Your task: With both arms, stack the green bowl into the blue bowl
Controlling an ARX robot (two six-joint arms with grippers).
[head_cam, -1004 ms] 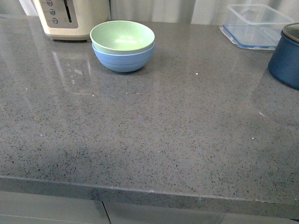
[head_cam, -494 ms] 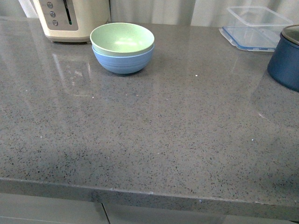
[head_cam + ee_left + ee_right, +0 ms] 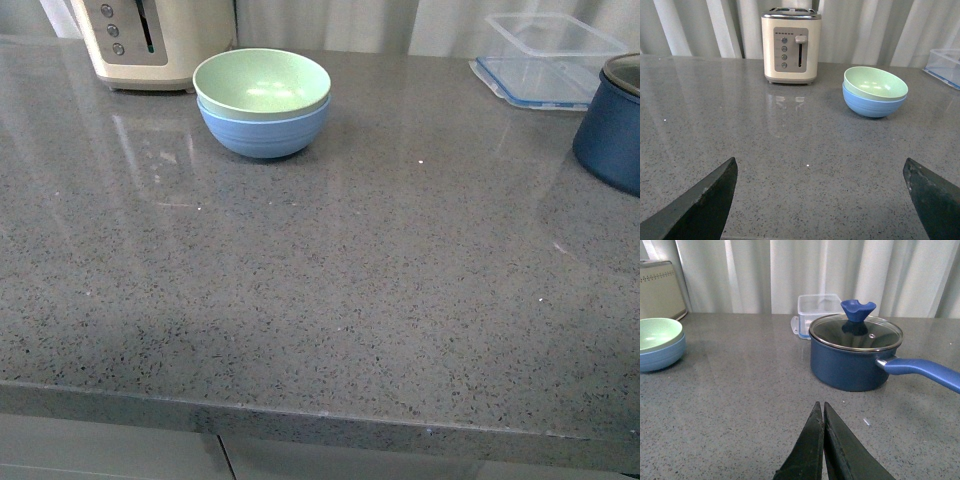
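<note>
The green bowl (image 3: 262, 80) sits nested inside the blue bowl (image 3: 264, 130) at the back left of the grey counter. The pair also shows in the left wrist view, green bowl (image 3: 875, 83) in blue bowl (image 3: 872, 106), and at the edge of the right wrist view, green bowl (image 3: 657, 333) in blue bowl (image 3: 662, 355). My left gripper (image 3: 820, 167) is open and empty, well back from the bowls. My right gripper (image 3: 821, 407) is shut and empty, far from the bowls. Neither arm shows in the front view.
A cream toaster (image 3: 150, 40) stands behind the bowls. A dark navy pot (image 3: 855, 357) with a glass lid and long handle sits at the right. A clear plastic container (image 3: 550, 60) lies at the back right. The counter's front edge (image 3: 320, 420) runs across the front view.
The front view has shifted very slightly. The bowls stay nested and still.
</note>
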